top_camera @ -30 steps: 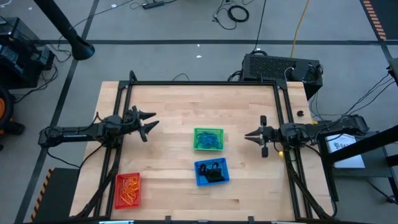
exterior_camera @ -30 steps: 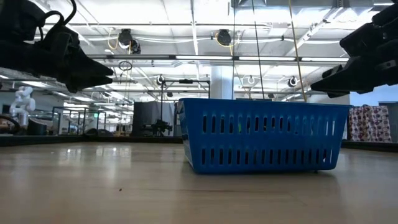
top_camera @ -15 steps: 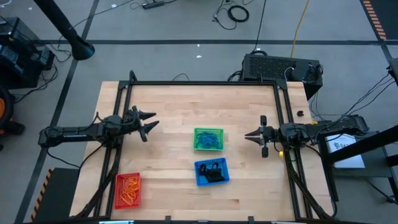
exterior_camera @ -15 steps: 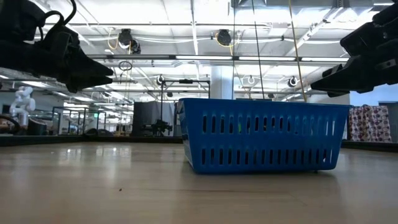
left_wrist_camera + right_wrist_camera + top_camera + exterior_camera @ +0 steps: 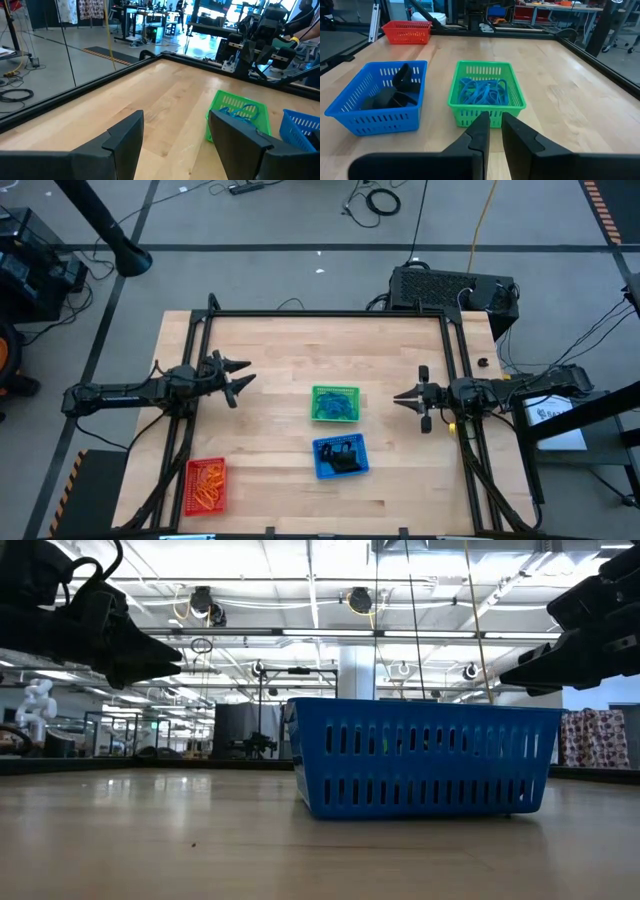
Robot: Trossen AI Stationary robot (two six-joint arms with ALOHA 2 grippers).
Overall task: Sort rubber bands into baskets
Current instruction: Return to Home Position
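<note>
Three baskets rest on their bases on the wooden table. The green basket (image 5: 335, 404) near the middle holds blue rubber bands (image 5: 482, 92). Just nearer, the blue basket (image 5: 341, 456) holds black ones (image 5: 395, 95). The red basket (image 5: 206, 485) at the near left holds orange ones (image 5: 208, 483). My left gripper (image 5: 248, 374) hovers level and open at the table's left, pointing past the far side of the green basket (image 5: 235, 112). My right gripper (image 5: 396, 396) hovers at the right, fingers nearly together with only a narrow slit (image 5: 492, 120) and nothing between them. It points at the green basket.
A black metal frame (image 5: 325, 314) runs along the table's far, left and right edges. A black box (image 5: 455, 288) stands beyond the far edge. Bare wood lies between each gripper and the baskets. In the low view only the blue basket (image 5: 425, 755) shows.
</note>
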